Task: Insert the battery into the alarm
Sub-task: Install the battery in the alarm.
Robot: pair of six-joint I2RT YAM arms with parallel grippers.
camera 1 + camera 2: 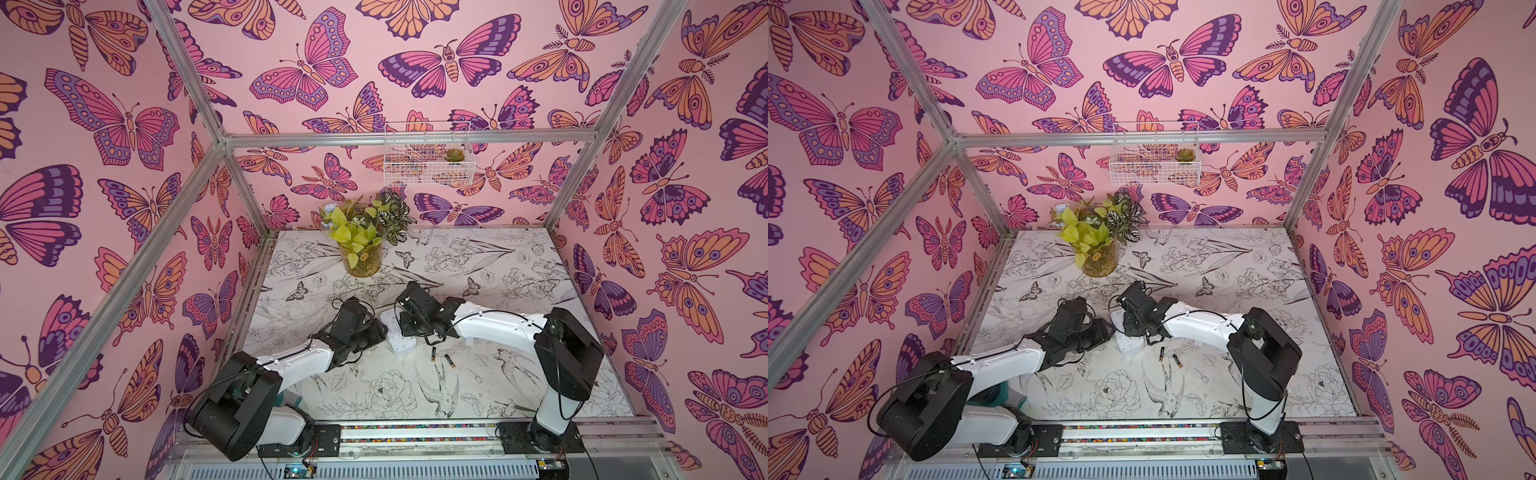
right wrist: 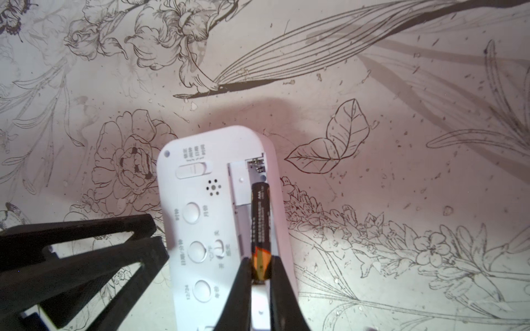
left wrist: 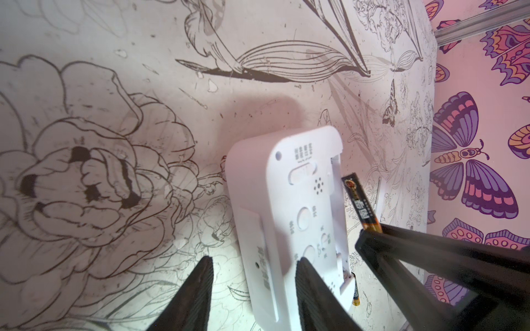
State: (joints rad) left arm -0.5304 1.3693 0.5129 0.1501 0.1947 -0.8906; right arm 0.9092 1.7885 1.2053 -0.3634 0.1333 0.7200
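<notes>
Nearest the arm bases, just on the near side of the alarm (image 1: 400, 345), a spare battery (image 1: 432, 354) and a second spare battery (image 1: 449, 360) lie loose on the flower-printed table (image 1: 519, 291), close together and apart from the alarm. The alarm lies flat with its white back up, buttons and switch showing, between the two arms in both top views. The left gripper (image 3: 255, 259) comes in at the alarm's near-left end with its fingers standing roughly half apart. One finger (image 3: 200, 286) is off to the side of the alarm with a clear gap, and the other finger (image 3: 311, 286) is over the alarm's back, so the alarm's long edge lies between them unclamped. Whether that inner finger touches the plastic I cannot tell. The right gripper (image 2: 259, 262) is closed tightly on the orange end of the battery (image 2: 260, 226). The battery slants over the open battery slot (image 2: 253, 172) along the alarm's edge farthest from the left gripper, its black end pointing toward the metal contacts. Well beyond the alarm stands a glass vase of leaves (image 1: 363, 259), and farther still a white wire basket (image 1: 426, 166) hangs on the butterfly wall.
</notes>
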